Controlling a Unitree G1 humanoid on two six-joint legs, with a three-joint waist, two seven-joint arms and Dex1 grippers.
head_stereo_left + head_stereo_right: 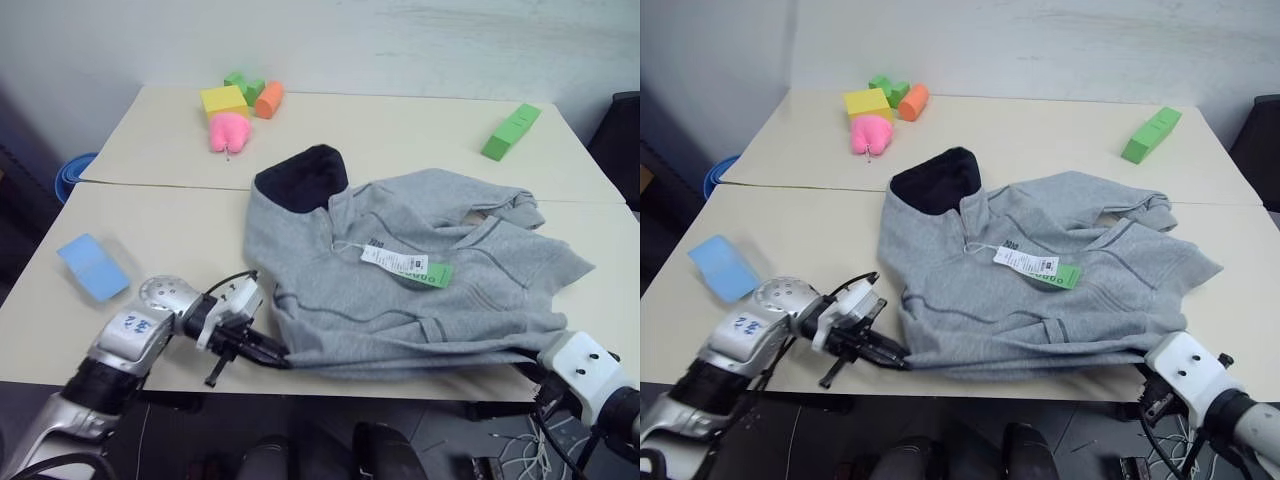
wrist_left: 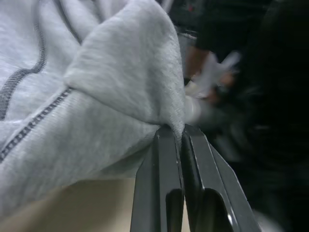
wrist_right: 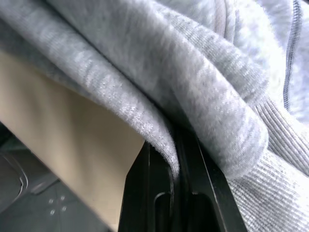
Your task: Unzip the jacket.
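We are reaching in low: left gripper (image 1: 280, 360) pinching the jacket's near sleeve by the shoulder; right gripper (image 3: 176, 137) apparently clamping the same sleeve towards its cuff.

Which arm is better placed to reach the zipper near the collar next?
Probably left. The left gripper grips the near sleeve's shoulder end below the hood side; the right gripper grips the same sleeve towards its cuff, away from the collar.
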